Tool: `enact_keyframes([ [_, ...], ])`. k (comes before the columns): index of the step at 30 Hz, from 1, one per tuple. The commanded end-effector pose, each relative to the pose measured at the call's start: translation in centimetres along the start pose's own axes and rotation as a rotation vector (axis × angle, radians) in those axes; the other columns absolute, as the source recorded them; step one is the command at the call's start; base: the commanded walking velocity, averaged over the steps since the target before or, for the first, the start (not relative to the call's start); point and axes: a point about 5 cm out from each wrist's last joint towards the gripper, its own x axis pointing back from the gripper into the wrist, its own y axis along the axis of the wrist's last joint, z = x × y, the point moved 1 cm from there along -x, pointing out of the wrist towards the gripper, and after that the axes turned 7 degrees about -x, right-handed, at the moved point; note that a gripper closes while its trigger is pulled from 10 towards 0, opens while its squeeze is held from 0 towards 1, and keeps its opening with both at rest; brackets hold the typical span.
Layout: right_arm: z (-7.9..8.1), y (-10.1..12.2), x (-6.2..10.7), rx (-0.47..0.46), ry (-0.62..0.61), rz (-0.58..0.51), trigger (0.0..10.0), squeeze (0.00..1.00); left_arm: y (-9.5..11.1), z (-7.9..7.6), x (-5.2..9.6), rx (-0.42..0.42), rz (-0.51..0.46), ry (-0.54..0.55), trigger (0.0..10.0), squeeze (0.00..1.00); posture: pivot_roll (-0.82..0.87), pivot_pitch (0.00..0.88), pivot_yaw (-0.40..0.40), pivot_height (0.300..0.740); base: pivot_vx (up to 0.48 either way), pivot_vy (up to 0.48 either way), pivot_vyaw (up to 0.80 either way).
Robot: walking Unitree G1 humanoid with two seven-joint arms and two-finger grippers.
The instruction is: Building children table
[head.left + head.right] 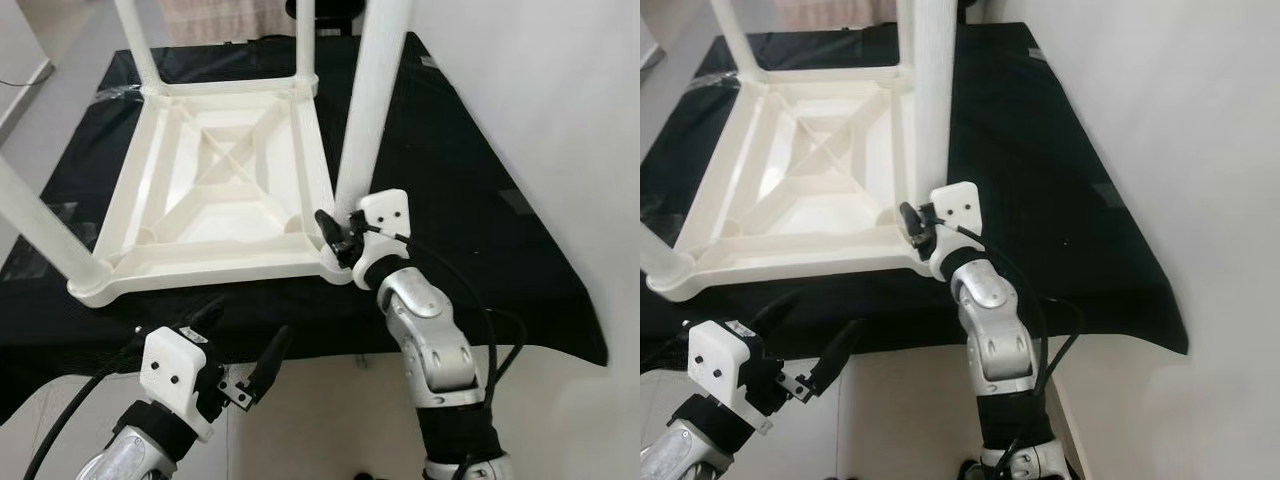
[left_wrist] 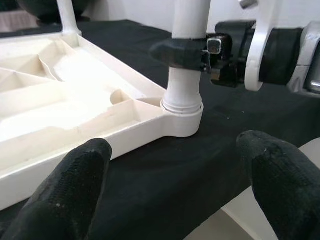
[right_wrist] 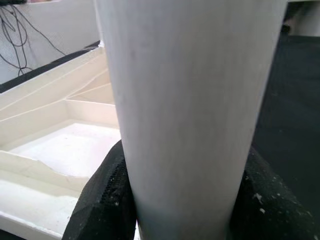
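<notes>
White plastic tabletop (image 1: 215,190) lies upside down on the black-draped worktop (image 1: 470,200), ribs showing, and all four corner sockets carry a leg. My right end effector (image 1: 338,238) is clamped around the near-right leg (image 1: 372,100) just above its socket, which looks seated from my left wrist view. My left end effector (image 1: 240,365) hovers off the worktop's near edge, fingers (image 2: 70,185) apart, holding nothing. I judge what's left is checking the fit and flipping it upright.
</notes>
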Motion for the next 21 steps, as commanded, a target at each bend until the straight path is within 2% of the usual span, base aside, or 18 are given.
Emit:
enact_keyframes([
  [1,0.9,-4.1,-0.1,-0.059,0.03,0.213,10.0,0.0,-0.4,-0.1,0.1,0.023,0.004,-0.01,10.0,0.0,0.03,0.25,-0.006,0.74,0.0,0.0,0.0],
  [2,1.1,-3.5,-0.1,-0.055,0.043,0.211,10.0,0.36,-0.4,-0.1,0.0,0.025,0.003,-0.01,10.0,0.0,0.03,0.241,-0.005,0.74,0.0,0.0,0.0],
  [3,1.1,-3.5,-0.1,-0.055,0.043,0.211,10.0,0.36,-0.4,-0.1,0.0,0.025,0.003,-0.01,10.0,0.0,0.03,0.241,-0.005,0.74,0.0,0.0,0.0],
  [4,1.3,-3.0,-0.1,-0.065,0.057,0.203,10.0,1.0,-0.4,-0.1,0.0,0.027,0.001,-0.009,10.0,0.0,0.03,0.241,-0.005,0.74,0.0,0.0,0.0],
  [6,1.3,-3.0,-0.1,-0.065,0.057,0.203,10.0,1.0,-0.4,-0.1,0.0,0.027,0.001,-0.009,10.0,0.0,0.03,0.241,-0.005,0.74,0.0,0.0,0.0],
  [7,1.5,-2.3,-0.4,-0.091,0.111,0.184,10.0,1.0,-0.4,-0.1,0.0,0.029,0.0,-0.01,10.0,0.0,0.03,0.235,-0.01,0.74,0.0,0.0,0.0],
  [8,1.5,-2.3,-0.4,-0.091,0.111,0.184,10.0,1.0,-0.4,-0.1,0.0,0.029,0.0,-0.01,10.0,0.0,0.03,0.235,-0.01,0.74,0.0,0.0,0.0],
  [9,1.7,-1.2,-0.8,-0.095,0.194,0.154,10.0,1.0,-0.5,-0.2,0.0,0.033,-0.001,-0.013,10.0,0.0,0.03,0.228,-0.011,0.74,0.0,0.0,0.0],
  [10,1.7,-1.2,-0.8,-0.095,0.194,0.154,10.0,1.0,-0.5,-0.2,0.0,0.033,-0.001,-0.013,10.0,0.0,0.03,0.228,-0.011,0.74,0.0,0.0,0.0],
  [11,1.8,0.2,-1.2,-0.081,0.334,0.112,10.0,0.0,-0.5,-0.3,0.1,0.037,0.0,-0.016,10.0,0.0,0.04,0.223,-0.012,0.74,0.0,0.0,0.0],
  [12,1.8,1.1,-1.4,-0.064,0.428,0.086,10.0,0.0,-0.6,-0.3,0.1,0.04,0.0,-0.018,10.0,0.0,0.04,0.223,-0.012,0.74,0.0,0.0,0.0],
  [13,1.8,1.1,-1.4,-0.064,0.428,0.086,10.0,0.0,-0.6,-0.3,0.1,0.04,0.0,-0.018,10.0,0.0,0.04,0.223,-0.012,0.74,0.0,0.0,0.0],
  [14,1.7,2.0,-1.6,-0.012,0.544,0.062,10.0,0.0,-0.6,-0.4,0.1,0.042,0.0,-0.021,10.0,0.0,0.05,0.221,-0.013,0.74,0.0,0.0,0.0],
  [15,1.7,2.0,-1.6,-0.012,0.544,0.062,10.0,0.0,-0.6,-0.4,0.1,0.042,0.0,-0.021,10.0,0.0,0.05,0.221,-0.013,0.74,0.0,0.0,0.0],
  [16,1.8,2.9,-1.5,0.024,0.678,0.046,10.0,0.0,-0.6,-0.5,0.2,0.044,0.0,-0.023,10.0,0.0,0.05,0.219,-0.015,0.74,0.0,0.0,0.0],
  [18,1.8,2.9,-1.5,0.024,0.678,0.046,10.0,0.0,-0.6,-0.5,0.2,0.044,0.0,-0.023,10.0,0.0,0.05,0.219,-0.015,0.74,0.0,0.0,0.0],
  [20,1.8,3.6,-1.3,0.069,0.887,0.067,10.0,0.0,-0.5,-0.6,0.3,0.046,-0.001,-0.027,10.0,0.0,0.06,0.219,-0.017,0.74,0.0,0.0,0.0],
  [21,1.8,3.6,-1.3,0.069,0.887,0.067,10.0,0.0,-0.5,-0.6,0.3,0.046,-0.001,-0.027,10.0,0.0,0.06,0.219,-0.017,0.74,0.0,0.0,0.0],
])
